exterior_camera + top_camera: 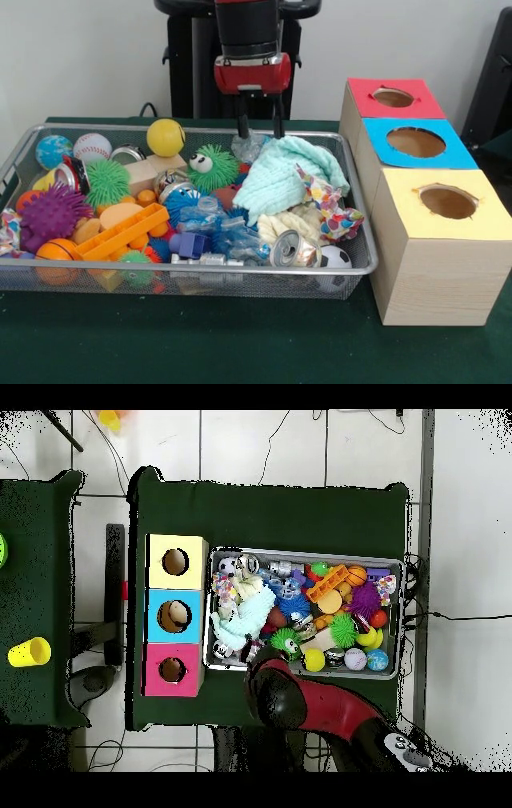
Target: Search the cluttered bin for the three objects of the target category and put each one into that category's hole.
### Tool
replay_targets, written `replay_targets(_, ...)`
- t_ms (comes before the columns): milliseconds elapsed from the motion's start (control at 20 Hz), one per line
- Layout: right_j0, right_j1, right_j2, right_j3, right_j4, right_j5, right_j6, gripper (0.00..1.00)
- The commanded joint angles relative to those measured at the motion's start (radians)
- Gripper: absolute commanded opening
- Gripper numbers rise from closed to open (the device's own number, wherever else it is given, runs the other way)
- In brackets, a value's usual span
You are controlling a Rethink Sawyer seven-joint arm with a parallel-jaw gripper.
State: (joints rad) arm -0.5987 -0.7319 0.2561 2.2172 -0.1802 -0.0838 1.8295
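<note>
The wire mesh bin (240, 134) stands on the green table, full of clutter; it also shows in the overhead view (300, 553). My gripper (260, 126) hangs just above the bin's far rim, over crumpled plastic and a mint cloth (276, 180). Its two black fingers (242, 125) stand apart with nothing between them. In the overhead view the red arm (310, 702) covers it. No plush animal toy shows; they are hidden in the clutter. The red-topped box with its round hole (393, 98) stands right of the bin, farthest back; its hole also shows in the overhead view (172, 670).
The blue-topped box (416, 142) and the yellow-topped box (448, 202) stand in a row in front of the red one. The bin holds a green spiky ball with eyes (213, 166), a yellow ball (166, 137), a cream cloth (290, 224), cans and an orange piece (120, 234).
</note>
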Motion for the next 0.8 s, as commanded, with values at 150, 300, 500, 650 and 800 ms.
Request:
replay_targets(150,-0.018,-0.149,0.122,0.129,0.039,0.097,0.186,1.0)
replay_targets(300,-0.015,-0.174,0.134,0.157,0.061,0.089,0.209,1.0)
replay_targets(500,0.081,-0.079,-0.003,0.085,0.067,0.079,0.172,1.0)
replay_targets(650,0.148,0.061,-0.102,-0.02,0.074,0.07,0.145,1.0)
replay_targets(800,0.151,0.136,-0.115,-0.065,0.084,0.039,0.149,1.0)
